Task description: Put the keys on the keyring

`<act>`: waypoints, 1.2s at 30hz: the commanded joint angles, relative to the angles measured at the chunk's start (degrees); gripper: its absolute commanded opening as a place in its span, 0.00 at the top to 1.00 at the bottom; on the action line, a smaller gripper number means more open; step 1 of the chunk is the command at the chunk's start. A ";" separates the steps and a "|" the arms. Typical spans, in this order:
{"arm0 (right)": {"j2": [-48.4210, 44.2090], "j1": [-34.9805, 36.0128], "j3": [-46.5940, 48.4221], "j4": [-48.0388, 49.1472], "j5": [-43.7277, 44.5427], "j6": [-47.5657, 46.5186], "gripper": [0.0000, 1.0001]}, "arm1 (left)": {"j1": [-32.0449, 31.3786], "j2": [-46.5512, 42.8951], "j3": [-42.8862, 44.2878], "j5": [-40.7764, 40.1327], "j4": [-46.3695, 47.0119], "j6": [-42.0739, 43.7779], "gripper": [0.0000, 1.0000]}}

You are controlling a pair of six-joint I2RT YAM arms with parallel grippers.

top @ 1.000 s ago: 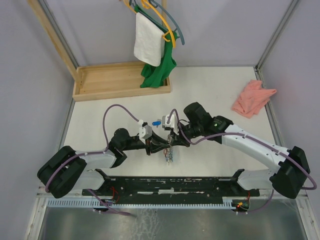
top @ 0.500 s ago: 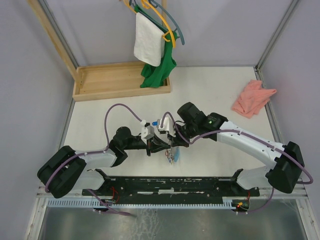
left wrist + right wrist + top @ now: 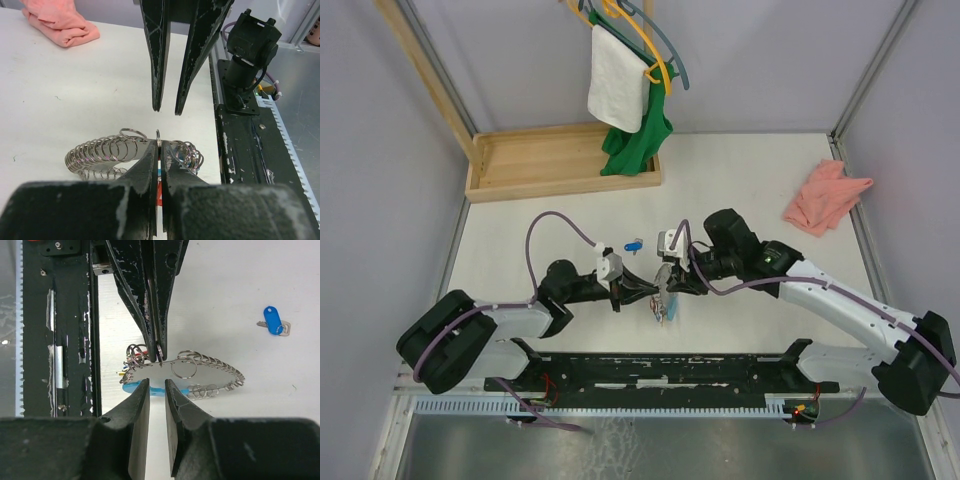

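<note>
A blue-headed key (image 3: 634,245) lies on the table, seen also in the right wrist view (image 3: 272,325). A flat metal plate strung with several split keyrings (image 3: 200,367) lies between the grippers (image 3: 663,306). My left gripper (image 3: 159,145) is shut on one upright keyring (image 3: 158,136) at the plate's edge. A sliver of red (image 3: 160,181) shows between its fingers; I cannot tell if it is the red key. My right gripper (image 3: 157,385) faces it, jaws narrowly apart and empty, just short of the plate. It shows in the left wrist view (image 3: 167,107) too.
A pink cloth (image 3: 825,195) lies at the far right. A wooden tray (image 3: 560,160) and a rack with a white towel (image 3: 617,85) and a green garment stand at the back. The black base rail (image 3: 670,368) runs close in front of the plate.
My right gripper has opened slightly, and now sits a little off the ring plate. The left gripper has taken hold.
</note>
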 commanded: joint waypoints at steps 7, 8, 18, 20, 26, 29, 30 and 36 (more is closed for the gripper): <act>-0.10 -0.82 -3.97 12.39 -4.44 3.98 0.74 | -0.04 1.35 -0.62 -0.33 13.99 -3.02 0.97; 0.08 -0.90 -4.05 12.67 -4.49 4.12 0.74 | -0.02 1.35 -0.58 -0.17 13.98 -3.01 0.97; 1.01 -1.20 -4.55 15.05 -7.07 4.68 0.81 | -0.06 1.60 -0.37 0.81 14.49 -3.44 0.97; 1.46 -1.20 -4.34 14.90 -8.18 4.41 0.86 | -0.07 1.77 -0.23 0.90 14.53 -3.53 0.97; 3.41 -1.22 -0.86 9.31 -8.34 3.13 0.99 | -0.07 1.17 0.50 1.25 9.38 -2.10 0.92; 4.20 -1.04 1.03 6.05 -7.28 2.40 0.99 | -0.02 -1.16 1.50 1.13 2.85 0.92 0.84; 4.45 -0.90 1.76 4.68 -6.79 2.09 0.99 | -0.06 -2.24 1.90 0.93 -0.47 2.46 0.83; 6.78 1.15 6.57 -3.13 -3.21 -1.05 0.99 | -0.07 -6.80 4.48 0.18 -13.55 7.62 0.75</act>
